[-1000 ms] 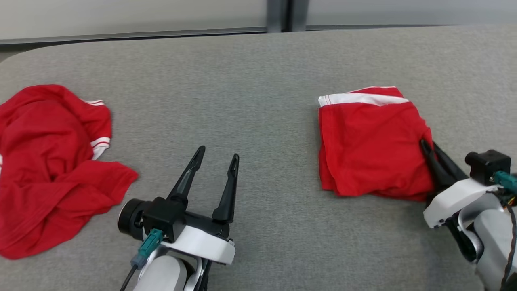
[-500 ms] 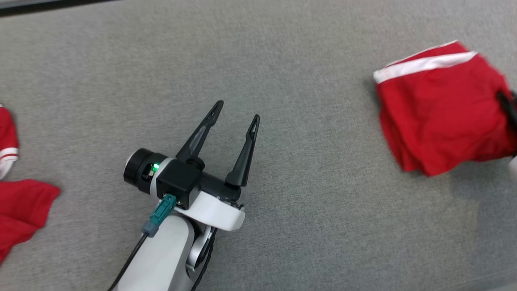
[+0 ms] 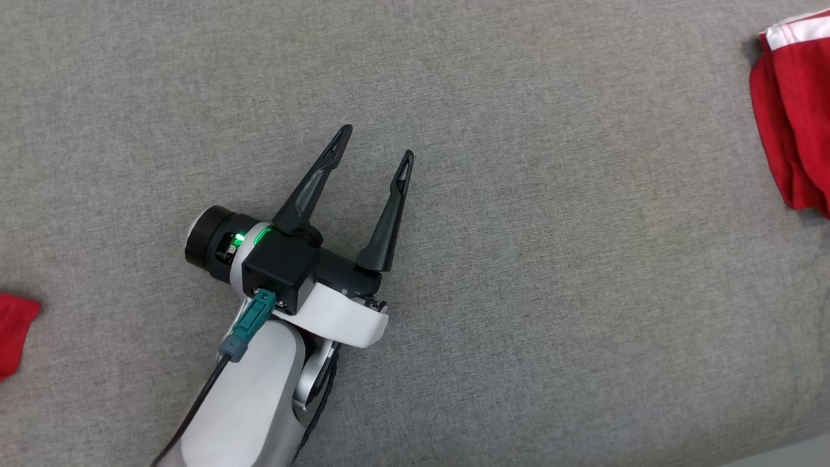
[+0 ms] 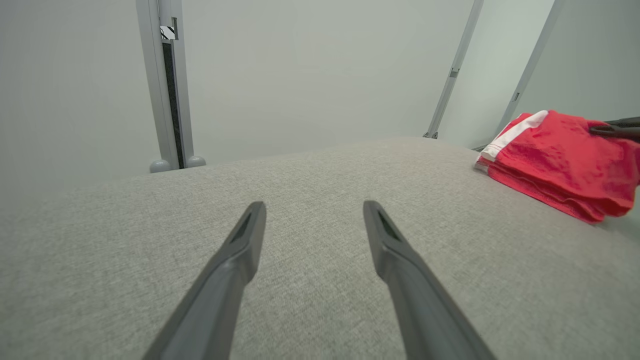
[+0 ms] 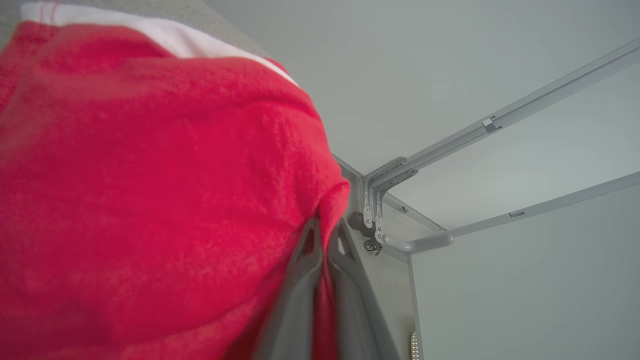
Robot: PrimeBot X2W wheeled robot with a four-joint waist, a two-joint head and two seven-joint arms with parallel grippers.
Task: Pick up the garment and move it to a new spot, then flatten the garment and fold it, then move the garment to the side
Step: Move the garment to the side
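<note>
Found the folded red garment (image 4: 555, 160) lying at the far right of the grey table (image 3: 519, 259), with its white band toward the far side. Saw the right gripper (image 5: 327, 225) clamped tight on a bunched bit of its edge. Saw the left gripper (image 3: 375, 143) spread wide and empty over bare table, well apart from the garment. Judged the fold to be the weak point: pinched at one spot only, so likely to drag on the table and slide open, or peel layer from layer, if pulled sideways. Could not tell whether all layers sat in the pinch; if only the top ones, likely to leave the rest behind. Judged a second hazard in the nearness of the table's right side: overshoot, and off the edge. Noted another red cloth (image 3: 16, 331) far to the left, well apart and no threat.
</note>
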